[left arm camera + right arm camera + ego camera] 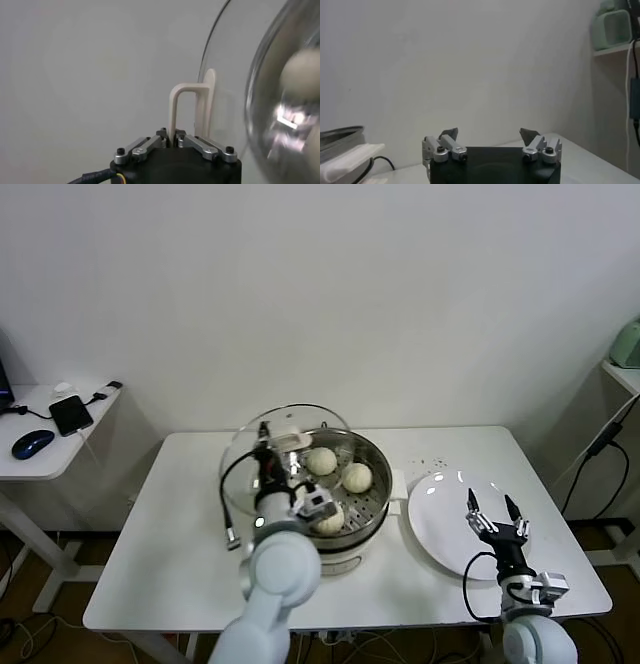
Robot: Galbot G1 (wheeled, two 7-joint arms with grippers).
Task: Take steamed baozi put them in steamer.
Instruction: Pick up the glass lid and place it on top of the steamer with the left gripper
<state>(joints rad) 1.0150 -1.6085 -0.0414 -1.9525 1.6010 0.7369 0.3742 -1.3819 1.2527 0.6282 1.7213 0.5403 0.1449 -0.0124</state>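
The steel steamer stands mid-table with three cream-white baozi inside: one at the back, one to the right, one at the front. My left gripper is shut on the cream handle of the round glass lid, which stands tilted on edge over the steamer's left side. A baozi shows blurred through the lid glass beyond the left gripper. My right gripper hangs open and empty over the white plate. The right gripper holds nothing.
The plate lies just right of the steamer and bears no buns. A side table at the left carries a phone and a mouse. A green appliance sits on a shelf at the far right, with cables below.
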